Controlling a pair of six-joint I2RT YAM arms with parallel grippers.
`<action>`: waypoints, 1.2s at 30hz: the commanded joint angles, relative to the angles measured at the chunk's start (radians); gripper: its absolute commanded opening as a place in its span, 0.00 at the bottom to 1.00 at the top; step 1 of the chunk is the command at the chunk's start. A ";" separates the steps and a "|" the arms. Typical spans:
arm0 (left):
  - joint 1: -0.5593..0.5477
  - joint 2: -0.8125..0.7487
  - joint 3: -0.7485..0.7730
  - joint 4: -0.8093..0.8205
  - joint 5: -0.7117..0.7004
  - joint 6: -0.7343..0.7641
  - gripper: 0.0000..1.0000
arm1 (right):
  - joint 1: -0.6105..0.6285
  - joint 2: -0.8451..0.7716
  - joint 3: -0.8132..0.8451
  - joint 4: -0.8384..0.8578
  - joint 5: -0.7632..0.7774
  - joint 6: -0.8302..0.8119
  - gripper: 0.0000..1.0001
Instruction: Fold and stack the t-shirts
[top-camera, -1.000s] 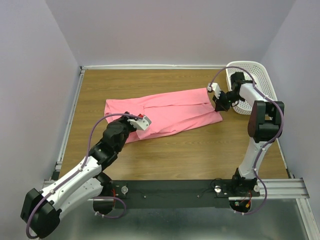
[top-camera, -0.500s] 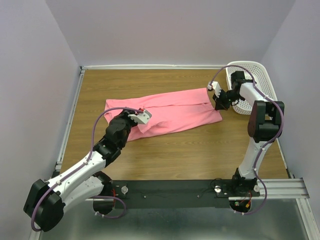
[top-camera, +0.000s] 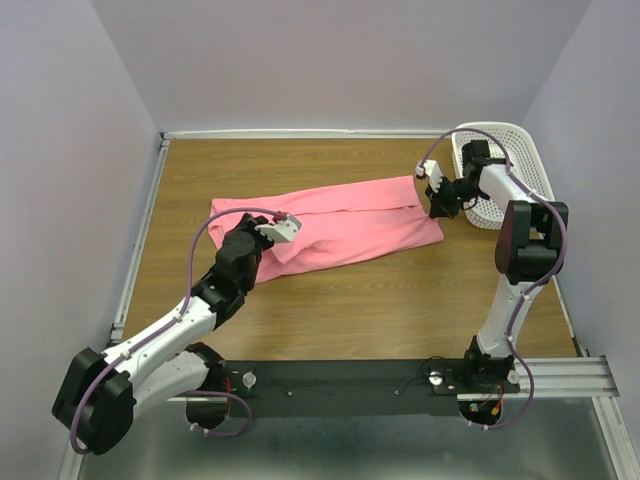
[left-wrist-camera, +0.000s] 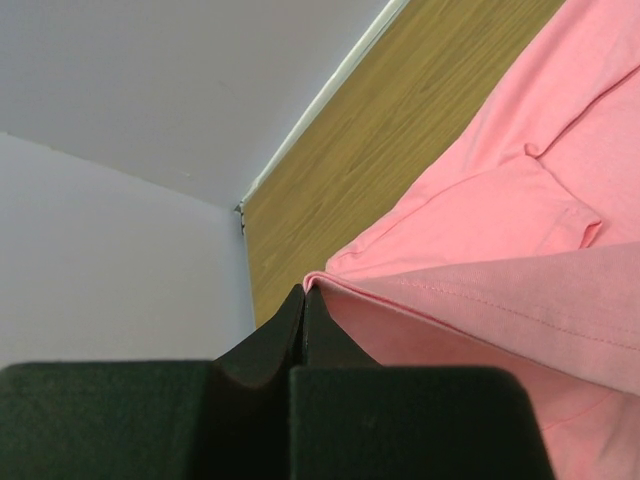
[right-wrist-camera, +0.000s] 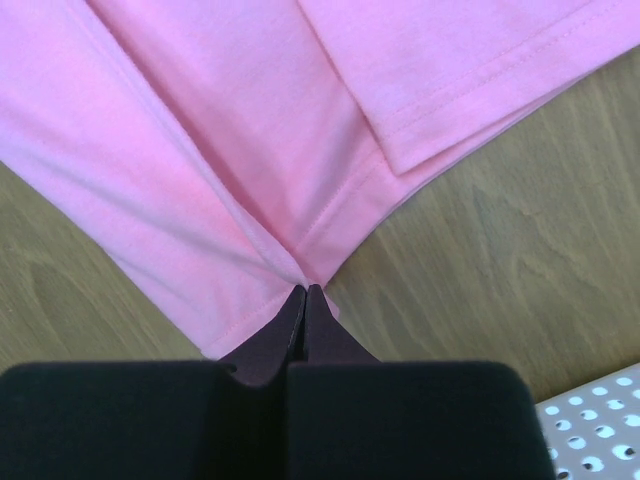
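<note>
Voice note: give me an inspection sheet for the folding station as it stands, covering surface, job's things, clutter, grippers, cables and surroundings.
Surface: wooden table, bare wood around the cloth.
Job's things: one pink t-shirt, folded lengthwise, lying across the table; no stack seen.
Clutter: white mesh basket at the far right corner; contents cannot be told.
Grippers: left gripper shut on the shirt's left edge, lifting it; right gripper shut on the middle of the shirt's right edge.
Cables: purple cables loop along both arms, clear of the cloth.
Surroundings: plain pale walls; metal rail at the near edge.
</note>
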 joint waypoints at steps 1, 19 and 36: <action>0.012 -0.006 0.034 0.038 -0.053 -0.020 0.00 | -0.007 0.038 0.043 0.030 -0.016 0.033 0.01; 0.032 0.040 0.051 0.052 -0.033 -0.019 0.00 | -0.005 0.067 0.070 0.043 -0.022 0.067 0.02; 0.035 0.046 0.048 0.046 -0.010 -0.017 0.00 | -0.004 0.113 0.147 0.074 -0.053 0.182 0.30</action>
